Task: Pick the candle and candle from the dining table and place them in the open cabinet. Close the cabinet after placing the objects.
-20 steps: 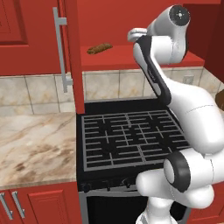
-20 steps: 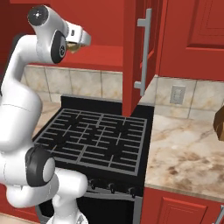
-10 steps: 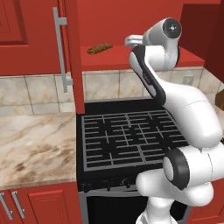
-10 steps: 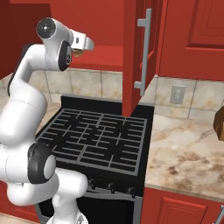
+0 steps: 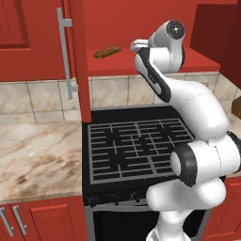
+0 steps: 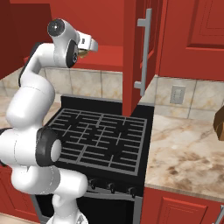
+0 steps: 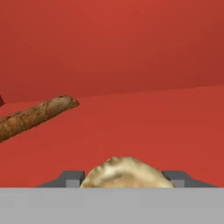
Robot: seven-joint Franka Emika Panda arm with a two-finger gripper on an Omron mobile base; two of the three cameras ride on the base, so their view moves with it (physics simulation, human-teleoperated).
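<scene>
Clamped between my claw's two fingertips sits a golden-tan candle, lumpy and rounded on top, held just above the cabinet's red shelf. Bare shelf stretches ahead to the back wall. Off to my left a brown elongated lump lies well apart.

One golden-tan candle sits between two dark fingertips, one brown elongated lump lies on the one red shelf, and below stand one black stove and two marbled counters.
</scene>
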